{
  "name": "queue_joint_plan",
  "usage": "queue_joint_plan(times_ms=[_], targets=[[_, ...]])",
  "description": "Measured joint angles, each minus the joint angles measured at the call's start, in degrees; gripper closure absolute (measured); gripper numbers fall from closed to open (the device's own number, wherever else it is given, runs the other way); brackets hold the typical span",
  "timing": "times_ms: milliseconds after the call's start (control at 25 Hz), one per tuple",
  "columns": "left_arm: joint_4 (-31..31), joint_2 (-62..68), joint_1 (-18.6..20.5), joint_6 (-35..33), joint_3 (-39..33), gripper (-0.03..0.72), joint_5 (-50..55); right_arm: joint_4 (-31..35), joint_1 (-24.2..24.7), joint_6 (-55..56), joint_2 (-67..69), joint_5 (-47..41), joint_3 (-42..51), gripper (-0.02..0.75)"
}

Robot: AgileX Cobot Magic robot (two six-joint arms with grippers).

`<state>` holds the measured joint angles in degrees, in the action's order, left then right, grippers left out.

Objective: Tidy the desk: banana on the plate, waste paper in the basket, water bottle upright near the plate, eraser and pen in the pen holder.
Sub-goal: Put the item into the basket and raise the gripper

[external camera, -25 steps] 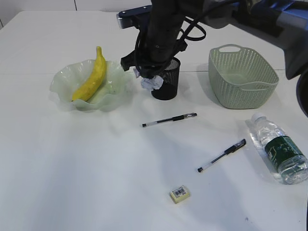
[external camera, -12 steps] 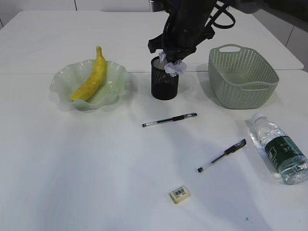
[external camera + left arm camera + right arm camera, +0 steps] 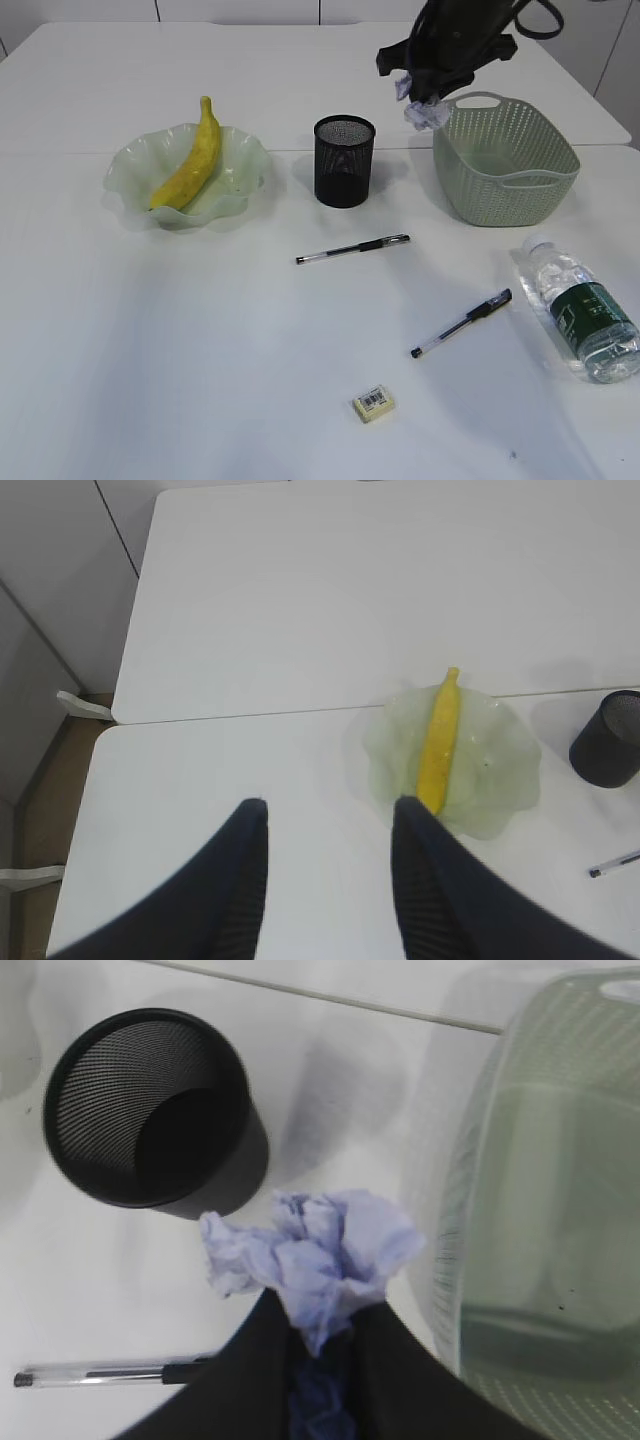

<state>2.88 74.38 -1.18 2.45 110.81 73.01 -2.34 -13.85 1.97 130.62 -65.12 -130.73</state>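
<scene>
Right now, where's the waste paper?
The waste paper hangs pinched in the right gripper, above the desk at the exterior view's upper right, just left of the basket rim.

The right pincer (image 3: 318, 1335) grips a crumpled paper ball (image 3: 310, 1255) above the white worktop (image 3: 120, 1280). A black mesh cup (image 3: 150, 1110) stands far left, the green basket (image 3: 545, 1210) fills the right, and a pen (image 3: 110, 1373) lies near left.
</scene>
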Motion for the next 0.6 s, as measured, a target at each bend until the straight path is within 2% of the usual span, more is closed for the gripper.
queue_joint_plan(times_ms=[320,600], targets=[[-0.1,0.0,0.0,0.0,0.0,0.402,0.0,2.3,7.0,0.1,0.0,1.7,0.0,0.663],[-2.0,0.8,0.0,0.0,0.0,0.402,0.0,2.3,9.3,0.1,0.0,4.5,0.0,0.663]])
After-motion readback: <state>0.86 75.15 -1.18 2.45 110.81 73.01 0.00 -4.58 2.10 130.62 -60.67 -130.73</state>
